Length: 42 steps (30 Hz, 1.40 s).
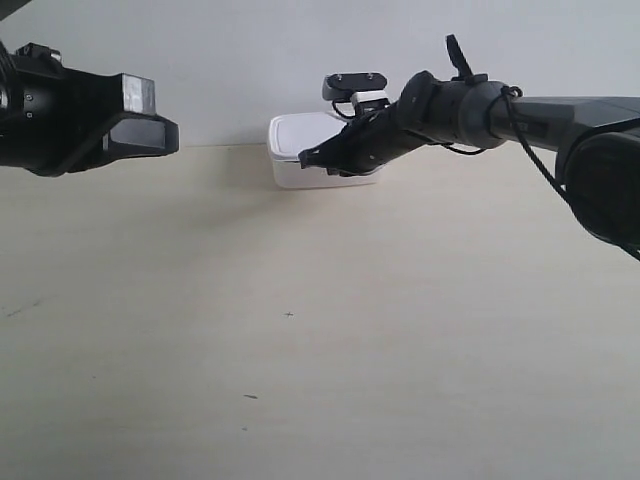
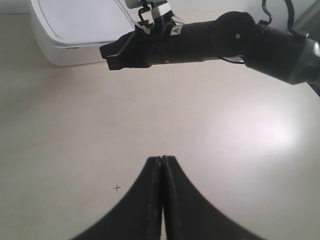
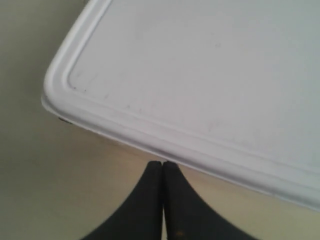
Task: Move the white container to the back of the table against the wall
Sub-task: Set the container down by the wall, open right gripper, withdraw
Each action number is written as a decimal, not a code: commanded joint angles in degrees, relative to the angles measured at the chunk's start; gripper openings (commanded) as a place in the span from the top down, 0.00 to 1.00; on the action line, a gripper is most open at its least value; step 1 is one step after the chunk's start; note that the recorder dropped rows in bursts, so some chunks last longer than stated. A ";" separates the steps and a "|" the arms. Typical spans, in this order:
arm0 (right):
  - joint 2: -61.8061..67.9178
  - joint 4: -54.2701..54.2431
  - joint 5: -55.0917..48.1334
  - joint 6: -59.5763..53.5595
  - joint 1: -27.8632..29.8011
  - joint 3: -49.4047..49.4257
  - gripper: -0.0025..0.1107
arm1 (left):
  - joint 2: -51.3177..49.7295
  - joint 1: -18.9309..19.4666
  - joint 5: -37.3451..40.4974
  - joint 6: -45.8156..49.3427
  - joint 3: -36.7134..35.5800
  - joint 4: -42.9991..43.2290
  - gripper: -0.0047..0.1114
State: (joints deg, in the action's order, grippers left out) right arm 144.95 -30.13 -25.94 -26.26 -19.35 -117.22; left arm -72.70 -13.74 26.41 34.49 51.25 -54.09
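The white container (image 1: 300, 150) stands at the far edge of the table (image 1: 300, 330), right at the foot of the wall (image 1: 250, 50). Its flat rimmed lid (image 3: 200, 75) fills the right wrist view. My right gripper (image 3: 163, 163) is shut with nothing in it, its tips at the container's front rim, touching or nearly so. In the exterior view this arm reaches in from the right, its gripper (image 1: 305, 157) against the container's front. The left wrist view shows the container (image 2: 75, 35) and the right arm (image 2: 200, 40) ahead. My left gripper (image 2: 162, 158) is shut, empty, above bare table.
The left arm's black body (image 1: 80, 120) hangs above the table at the exterior view's left. A few tiny dark specks (image 1: 289, 315) mark the pale table surface.
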 commanded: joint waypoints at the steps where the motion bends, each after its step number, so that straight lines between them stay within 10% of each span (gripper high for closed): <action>1: -0.18 0.24 0.59 -8.21 0.38 -0.53 0.98 | 0.97 -0.06 0.87 -0.40 -0.60 1.70 0.96; 42: 3.25 -16.43 -0.37 -32.41 0.64 -2.67 0.98 | 0.97 -0.06 0.38 -0.29 -0.60 1.70 0.96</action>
State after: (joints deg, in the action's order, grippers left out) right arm 148.96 -44.25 -23.98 -56.28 -19.03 -119.27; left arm -72.23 -13.74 27.20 34.28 50.70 -52.41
